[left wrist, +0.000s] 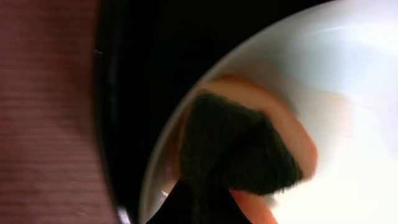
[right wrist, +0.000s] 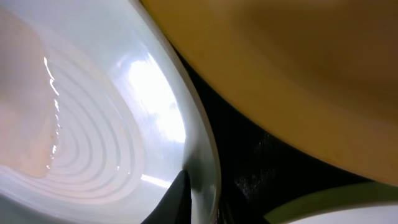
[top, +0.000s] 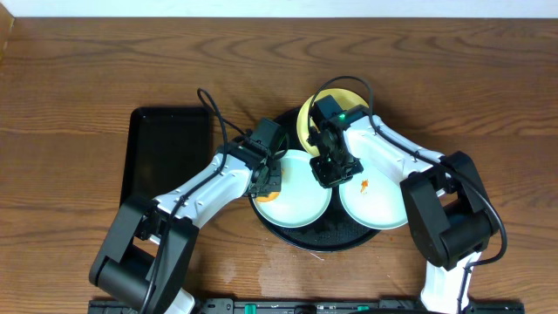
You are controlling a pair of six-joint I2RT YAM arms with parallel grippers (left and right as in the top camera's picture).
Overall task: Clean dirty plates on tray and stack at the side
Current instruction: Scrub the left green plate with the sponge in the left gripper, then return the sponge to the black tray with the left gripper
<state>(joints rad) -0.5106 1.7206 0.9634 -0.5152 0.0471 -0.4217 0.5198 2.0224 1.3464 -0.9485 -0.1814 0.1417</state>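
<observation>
Pale mint, centre in the round black tray: middle plate. Pinched at its right rim by right gripper, jaws closed on the edge. Pressed near its left rim by dark fuzzy pad, clamped in left gripper. Just behind, yellow plate; right, second mint plate, orange smear showing. Off left on wooden table, rectangular black tray.

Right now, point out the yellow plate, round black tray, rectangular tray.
yellow plate (top: 305, 118): overhead view, exposed left rim.
round black tray (top: 324, 235): overhead view, bare floor near its front rim.
rectangular tray (top: 170, 153): overhead view, middle of its floor.
</observation>
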